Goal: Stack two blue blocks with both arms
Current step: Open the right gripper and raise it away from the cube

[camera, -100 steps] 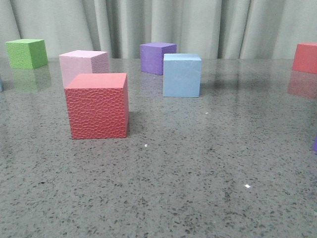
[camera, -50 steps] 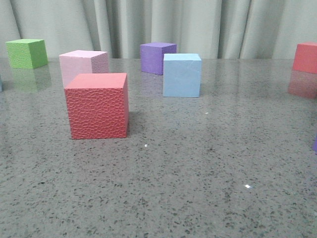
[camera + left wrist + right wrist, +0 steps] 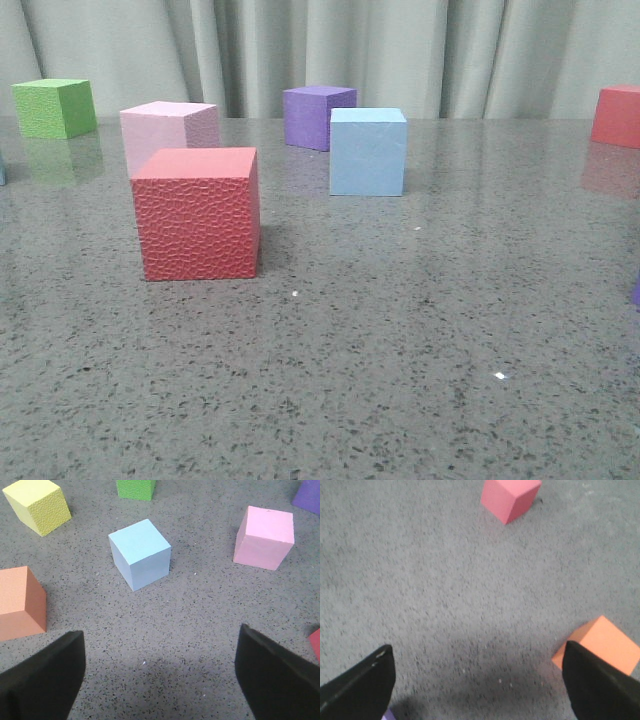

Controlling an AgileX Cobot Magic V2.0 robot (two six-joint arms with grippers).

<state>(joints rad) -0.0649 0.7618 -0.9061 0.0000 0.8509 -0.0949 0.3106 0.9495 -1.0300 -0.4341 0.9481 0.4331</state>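
Left gripper [image 3: 159, 672] and right gripper [image 3: 477, 680] are being held spread above the table [image 3: 400, 330]; a blue block [image 3: 139, 553] is lying ahead of the left one.

Grey speckled stone tabletop [image 3: 420, 330], flecked black. Pale sky-blue matte foam cube [image 3: 367, 151] plain. Red foam cube [image 3: 198, 213] carries a pebbled texture on its front face. Pale pink foam cube [image 3: 168, 130] at its 11 o'clock. Purple foam cube [image 3: 317, 116], plain. Green foam cube [image 3: 54, 107], finely grained. Yellow foam cube [image 3: 38, 505], stippled. Orange foam cube [image 3: 600, 646], plain. Gripper fingers [image 3: 47, 680] black.
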